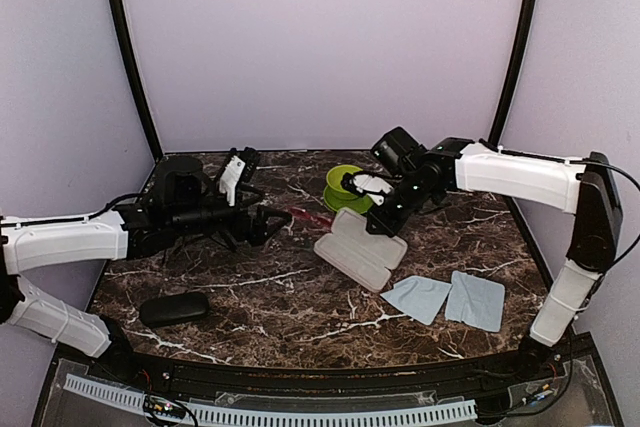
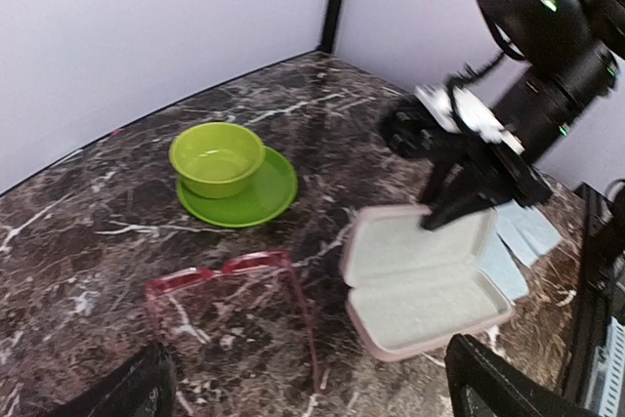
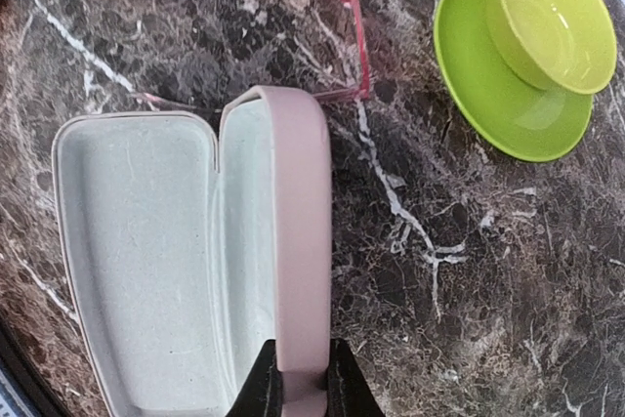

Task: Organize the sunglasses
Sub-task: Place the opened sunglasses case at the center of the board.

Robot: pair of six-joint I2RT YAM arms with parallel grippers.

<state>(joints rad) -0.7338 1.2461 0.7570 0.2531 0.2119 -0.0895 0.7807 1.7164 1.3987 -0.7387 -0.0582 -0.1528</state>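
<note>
No readable text, label or number shows anywhere

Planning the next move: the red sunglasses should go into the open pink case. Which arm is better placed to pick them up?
Left, probably. The left arm has its jaws open right beside the red sunglasses, while the right arm is busy, jaws pinching the lid of the pink case.
</note>
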